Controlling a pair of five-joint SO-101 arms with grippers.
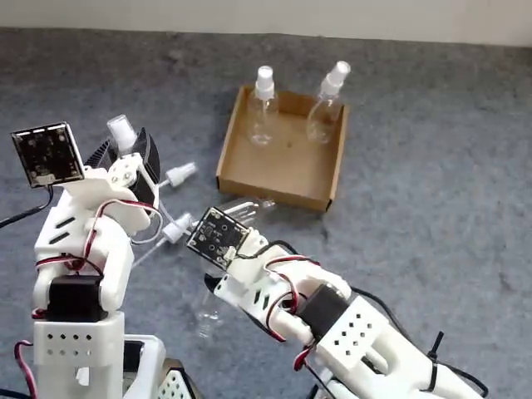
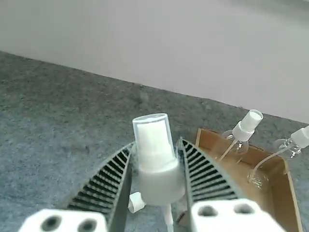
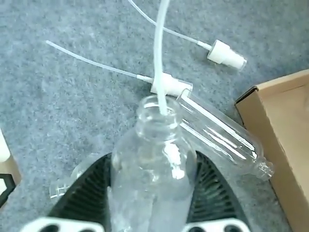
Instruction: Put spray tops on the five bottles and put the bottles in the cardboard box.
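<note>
While the left jaws are closed tight on a white spray top (image 2: 154,164), cap up, it hangs well off the left side of the cardboard box (image 1: 281,184) as the high view shows it. The right jaws are shut around the body of a clear bottle (image 3: 154,130), held upright just off the box's near left corner. Its neck is open and a thin white dip tube (image 3: 159,53) reaches down into it.

A second clear bottle (image 3: 222,135) lies on its side just beside the held one, its neck toward the box corner. A third empty bottle (image 1: 208,312) lies flat farther from the box, partly under the right arm.

Two loose spray tops lie on the surface, tubes trailing away from the box. One (image 3: 171,86) is near the lying bottle's base. The other (image 3: 227,53) is a little farther along the box's left side.

Inside the box, against its far wall, stand two bottles with spray tops on. One (image 1: 263,108) is at the far left corner and the other (image 1: 326,104) toward the far right, leaning a bit.

The box sits flat on the grey carpet-like surface (image 1: 432,166).
</note>
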